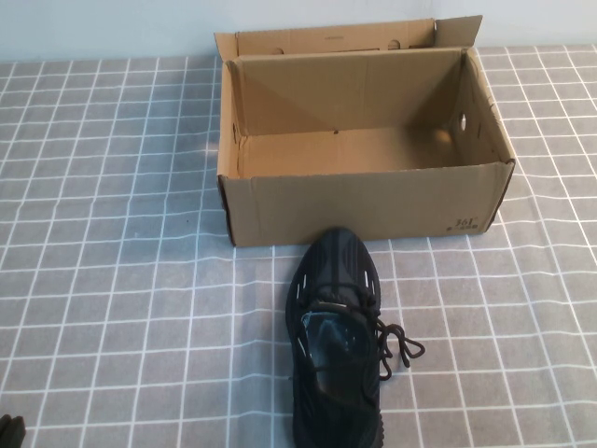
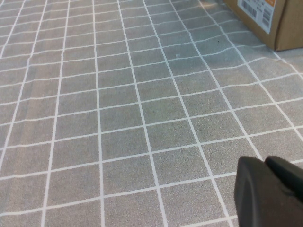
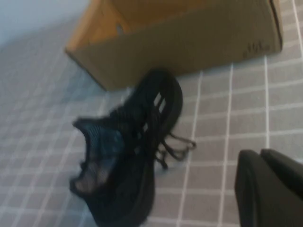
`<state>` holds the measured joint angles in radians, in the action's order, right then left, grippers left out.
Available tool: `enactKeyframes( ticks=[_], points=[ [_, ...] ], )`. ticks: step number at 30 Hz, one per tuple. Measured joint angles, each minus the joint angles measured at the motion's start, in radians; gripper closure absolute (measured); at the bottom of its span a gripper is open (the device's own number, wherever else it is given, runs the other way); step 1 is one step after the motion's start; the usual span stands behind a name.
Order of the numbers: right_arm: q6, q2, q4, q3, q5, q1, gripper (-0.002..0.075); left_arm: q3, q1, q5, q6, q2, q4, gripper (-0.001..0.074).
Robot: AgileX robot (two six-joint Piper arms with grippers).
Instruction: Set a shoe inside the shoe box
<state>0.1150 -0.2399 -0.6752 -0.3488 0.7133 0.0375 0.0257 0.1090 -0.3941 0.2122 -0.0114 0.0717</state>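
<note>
Right gripper [image 3: 270, 189] closed, empty, beside shoe [image 1: 338, 341]; left gripper [image 2: 270, 189] closed, parked. Open wide, grip mid-shoe, lift clear over box [image 1: 364, 201] wall ahead.

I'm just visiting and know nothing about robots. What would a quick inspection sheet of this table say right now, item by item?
Surface: grey tablecloth with a white grid, lying flat.
Job's things: black shoe upright on the cloth, toe at the front wall of the shoe box, laces trailing toward the robot's right; the box is open, lid flap folded back, nothing seen inside.
Clutter: nothing seen.
Grippers: left gripper low over bare cloth on the robot's left, well clear of the shoe; right gripper above the cloth on the right of the shoe, not touching it; neither holds anything.
Cables: nothing seen.
Surroundings: plain pale wall behind the table.
</note>
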Motion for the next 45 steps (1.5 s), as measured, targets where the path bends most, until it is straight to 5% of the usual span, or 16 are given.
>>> enactKeyframes(
  ticks=[6, 12, 24, 27, 34, 45],
  points=[
    [0.175, -0.354, 0.128, -0.257, 0.279, 0.0, 0.0742, 0.0, 0.0, 0.0, 0.0, 0.0, 0.0, 0.0735],
    [0.267, -0.652, 0.13, -0.476, 0.33, 0.07, 0.0742, 0.0, 0.0, 0.0, 0.0, 0.0, 0.0, 0.0735],
    [0.5, -1.095, 0.242, -0.867, 0.35, 0.498, 0.0733, 0.0, 0.0, 0.0, 0.0, 0.0, 0.0, 0.0735],
    [0.566, -1.186, 0.262, -0.942, 0.357, 0.588, 0.0665, 0.0, 0.0, 0.0, 0.0, 0.0, 0.0, 0.0735],
    [0.59, -1.384, 0.387, -1.059, 0.363, 0.68, 0.0363, 0.0, 0.0, 0.0, 0.0, 0.0, 0.0, 0.0735],
    [0.64, -1.545, 0.481, -1.124, 0.333, 0.682, 0.0312, 0.0, 0.0, 0.0, 0.0, 0.0, 0.0, 0.0735]
  ],
)
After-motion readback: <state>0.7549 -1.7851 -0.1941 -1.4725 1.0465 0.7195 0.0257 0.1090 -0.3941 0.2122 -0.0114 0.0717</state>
